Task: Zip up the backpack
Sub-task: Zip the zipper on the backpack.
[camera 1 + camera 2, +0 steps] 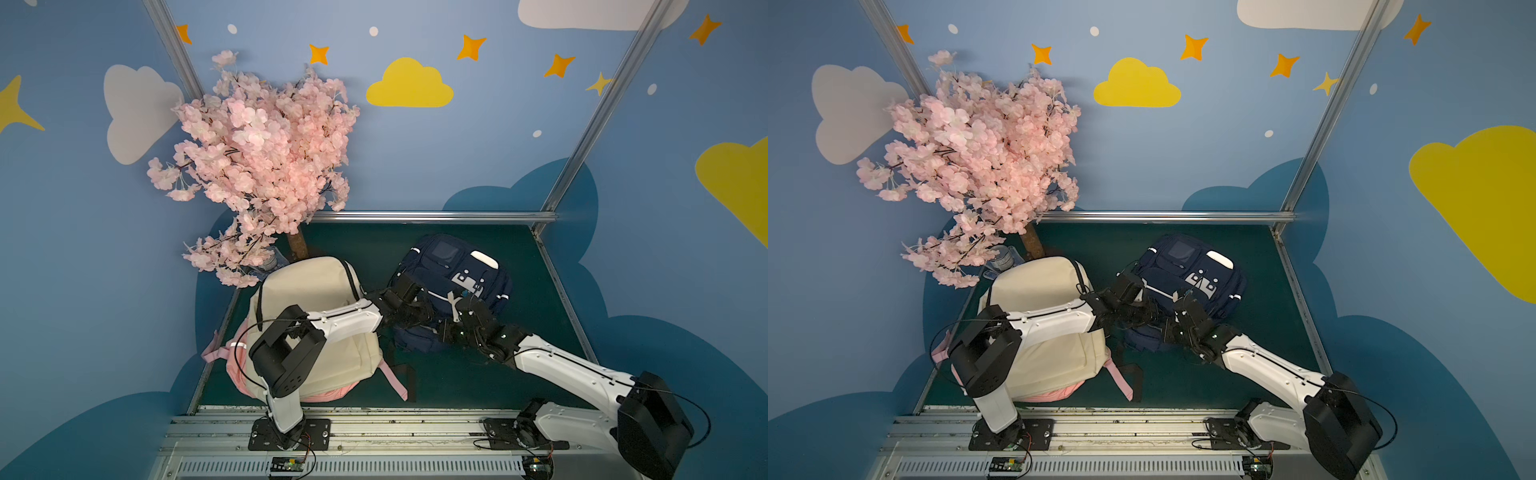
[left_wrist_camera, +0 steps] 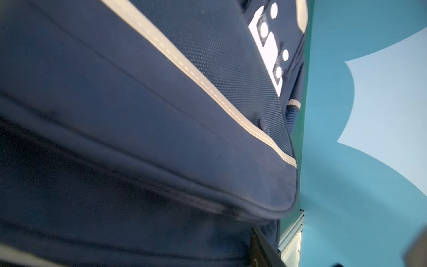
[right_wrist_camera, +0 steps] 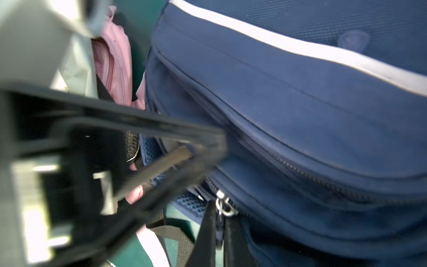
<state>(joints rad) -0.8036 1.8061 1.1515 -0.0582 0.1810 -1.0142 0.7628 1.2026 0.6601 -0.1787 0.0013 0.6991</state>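
A navy backpack (image 1: 457,266) (image 1: 1187,266) with white trim lies on the green table, right of centre. Both grippers are at its near edge. My right gripper (image 3: 219,228) (image 1: 444,332) is shut on the dark tab hanging from the metal zipper pull (image 3: 225,208). A zipper track (image 3: 312,175) runs away along the bag's side. My left gripper (image 1: 411,293) (image 1: 1131,291) reaches over the cream bag and presses on the navy fabric (image 2: 161,104). Its black fingers (image 3: 161,127) stand apart and hold nothing that I can see.
A cream backpack (image 1: 316,328) with pink straps lies under the left arm at the table's left. A pink blossom tree (image 1: 257,158) and a water bottle (image 1: 270,259) stand at the back left. Metal rails (image 1: 436,217) edge the table (image 1: 540,291).
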